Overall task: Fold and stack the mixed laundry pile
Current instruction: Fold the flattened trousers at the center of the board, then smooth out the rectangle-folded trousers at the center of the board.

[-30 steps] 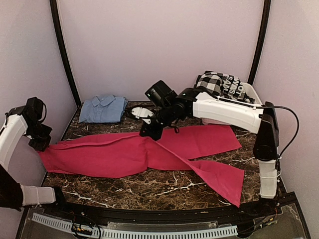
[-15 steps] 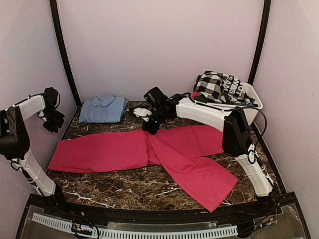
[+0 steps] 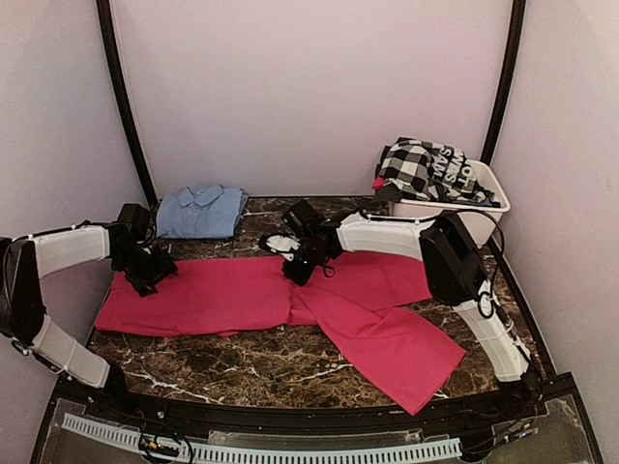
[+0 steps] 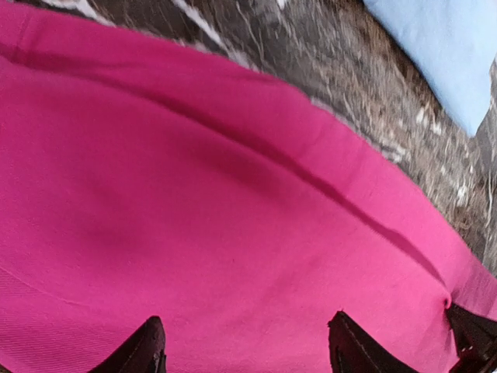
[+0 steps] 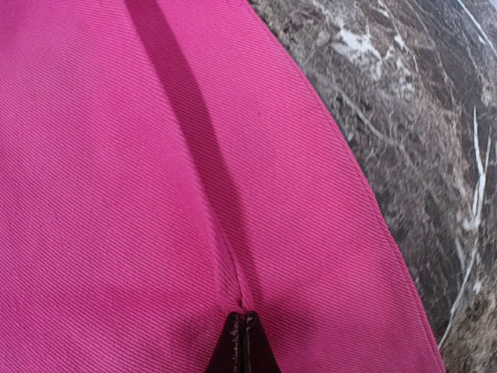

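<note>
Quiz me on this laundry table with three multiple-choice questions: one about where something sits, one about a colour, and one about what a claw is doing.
1. Where is the checked garment?
A. hanging on the wall
B. in the white tub
C. on the floor

2. What colour is the folded shirt at the back left?
A. light blue
B. yellow
C. green

3. The left gripper over the pink cloth is:
A. shut tight
B. open
C. out of sight

Answers:
1. B: it is heaped in the tub at the back right.
2. A: the top view shows it pale blue.
3. B: the left wrist view shows its two fingertips well apart above the cloth.
</note>
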You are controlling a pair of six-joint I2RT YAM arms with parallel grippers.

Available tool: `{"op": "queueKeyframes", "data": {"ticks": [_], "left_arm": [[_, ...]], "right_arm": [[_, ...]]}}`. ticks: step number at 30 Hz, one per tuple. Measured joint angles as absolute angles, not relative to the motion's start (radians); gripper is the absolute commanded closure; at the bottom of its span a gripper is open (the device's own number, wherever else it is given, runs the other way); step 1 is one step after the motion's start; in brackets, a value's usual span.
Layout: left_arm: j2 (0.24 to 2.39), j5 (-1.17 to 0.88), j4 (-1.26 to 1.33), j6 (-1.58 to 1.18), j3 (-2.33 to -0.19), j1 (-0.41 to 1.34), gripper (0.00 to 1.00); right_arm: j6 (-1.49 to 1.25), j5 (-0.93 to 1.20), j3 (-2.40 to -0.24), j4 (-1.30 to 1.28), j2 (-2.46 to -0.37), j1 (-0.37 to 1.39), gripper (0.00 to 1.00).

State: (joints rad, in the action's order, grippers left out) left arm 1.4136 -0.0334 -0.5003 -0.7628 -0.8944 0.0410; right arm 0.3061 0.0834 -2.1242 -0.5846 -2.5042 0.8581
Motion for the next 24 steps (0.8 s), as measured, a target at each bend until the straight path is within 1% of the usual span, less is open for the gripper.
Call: {"op": "queueKeyframes", "data": {"ticks": [6,10,14,18,24], "left_arm": [[1.482,-0.062,-0.474,-0.724,-0.859,0.072,0.31],[1.606,-0.06,-0.464,-0.691,-0.899,0.07,0.32],[1.729,-0.06,-0.469,-0.659,-1.034,0.07,0.33],[1.834,-0.076,-0.455,-0.626,-1.164,0.062,0.36],[1.88,-0.068,-0.45,-0.583,-1.256,0.043,0.35]], "right_arm": [[0.189,0.142,-1.837,-0.518,-2.337,0.863,1.0],[0.116,0.18,-1.738,-0.511,-2.274,0.886,1.0],[0.039,0.237,-1.684,-0.503,-2.241,0.939,1.0],[-0.014,0.268,-1.676,-0.514,-2.23,0.976,1.0],[-0.035,0.274,-1.692,-0.581,-2.177,0.934,1.0]]}}
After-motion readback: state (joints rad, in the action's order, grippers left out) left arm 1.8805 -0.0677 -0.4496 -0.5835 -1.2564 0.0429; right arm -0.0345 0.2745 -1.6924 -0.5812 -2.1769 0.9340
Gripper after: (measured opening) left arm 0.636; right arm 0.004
